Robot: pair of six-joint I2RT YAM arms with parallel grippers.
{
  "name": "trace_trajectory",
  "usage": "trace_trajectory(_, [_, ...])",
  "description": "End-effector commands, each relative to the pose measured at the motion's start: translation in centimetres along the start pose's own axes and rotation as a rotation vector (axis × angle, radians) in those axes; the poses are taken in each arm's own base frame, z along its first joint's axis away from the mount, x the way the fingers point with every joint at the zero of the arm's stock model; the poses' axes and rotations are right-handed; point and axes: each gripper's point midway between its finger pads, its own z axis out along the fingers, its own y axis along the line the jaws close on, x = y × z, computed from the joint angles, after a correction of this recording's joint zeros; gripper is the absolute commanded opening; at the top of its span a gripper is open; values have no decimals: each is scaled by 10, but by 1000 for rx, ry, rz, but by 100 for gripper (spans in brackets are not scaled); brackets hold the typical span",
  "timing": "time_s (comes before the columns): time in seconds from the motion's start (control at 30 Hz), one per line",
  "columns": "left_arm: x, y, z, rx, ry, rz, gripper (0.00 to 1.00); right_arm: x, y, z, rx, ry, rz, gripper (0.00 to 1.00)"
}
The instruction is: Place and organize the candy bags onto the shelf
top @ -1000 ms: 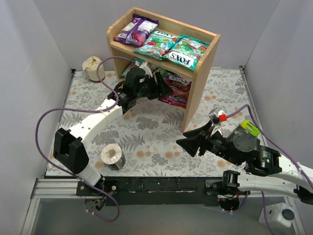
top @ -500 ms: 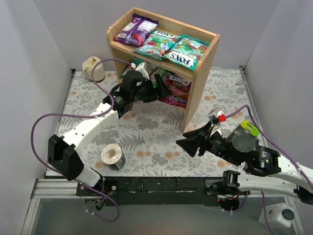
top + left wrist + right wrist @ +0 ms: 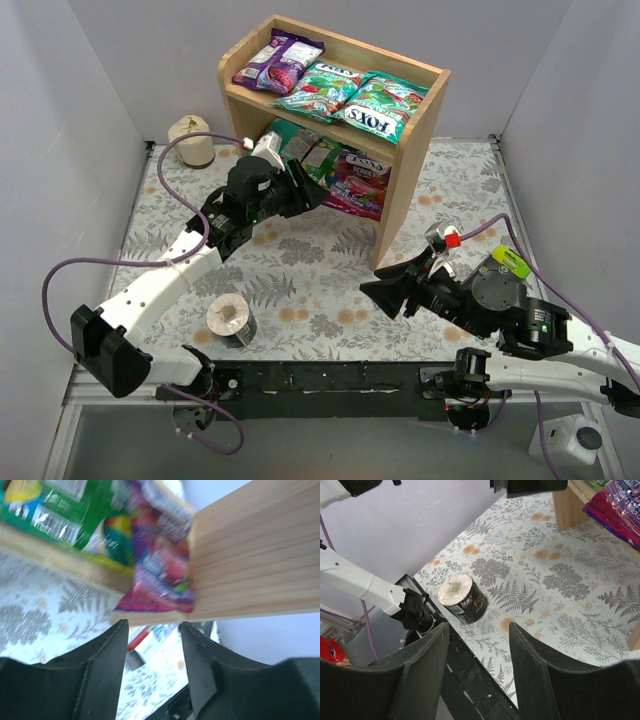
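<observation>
The wooden shelf (image 3: pixel 415 135) stands at the back. Its top tier holds a purple bag (image 3: pixel 280 60) and two green FOX'S bags (image 3: pixel 385 105). The lower tier holds green bags (image 3: pixel 305 150) and a magenta bag (image 3: pixel 360 185). My left gripper (image 3: pixel 314 192) is open and empty just in front of the lower tier. Its wrist view shows the magenta bag (image 3: pixel 160 575), a green bag (image 3: pixel 65 515) and the shelf's side panel (image 3: pixel 250 555) beyond the gripper (image 3: pixel 152 645). My right gripper (image 3: pixel 385 287) is open and empty over the mat, right of centre; it also shows in the right wrist view (image 3: pixel 477 655).
A black tin with a pale lid stands near the front left, also in the right wrist view (image 3: pixel 462 597). A pale round object (image 3: pixel 190 140) sits at the back left. A red-and-white object (image 3: pixel 142 642) shows between the left fingers. White walls enclose the floral mat (image 3: pixel 300 270).
My left gripper has drawn back to the left from the lower tier, uncovering the green bags there. The right arm has not moved.
</observation>
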Motion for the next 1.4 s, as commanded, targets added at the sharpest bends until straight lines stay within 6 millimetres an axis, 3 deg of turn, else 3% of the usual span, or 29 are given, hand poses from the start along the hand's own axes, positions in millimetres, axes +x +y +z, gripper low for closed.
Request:
trace_trajectory(0.0, [19,16,-6,-29,36,9,44,-16,1,-2,13,-47,15,58])
trace_trajectory(0.03, [20,19,-9,-33,27,18,44,-16,0,-2,23,-47,23,58])
trace_trajectory(0.13, [17,29,-28,-55,-17,67,62,-7,-16,-1,111,-18,15,61])
trace_trajectory(0.17, [6,33,-40,-85,-79,84,72,-9,-27,-2,172,-27,12,64])
trace_trajectory(0.23, [12,50,-50,-140,-75,124,85,3,-49,-7,281,5,2,71])
trace_trajectory(0.27, [6,53,-62,-165,-109,135,98,4,-63,-9,362,-13,17,73])
trace_trajectory(0.37, [13,76,-76,-256,-90,185,98,21,-100,-23,546,0,6,80])
trace_trajectory(0.53, [13,112,-101,-431,-112,225,98,37,-136,-49,714,-21,35,90])
trace_trajectory(0.67, [12,133,-119,-513,-154,244,98,51,-169,-84,877,-24,33,92])
trace_trajectory(0.8, [12,142,-130,-528,-198,260,98,58,-189,-109,972,-49,49,93])
trace_trajectory(0.93, [11,142,-133,-513,-223,254,98,59,-194,-117,975,-81,92,93])
trace_trajectory(1.37, [6,134,-136,-479,-246,253,98,61,-194,-116,962,-82,97,93])
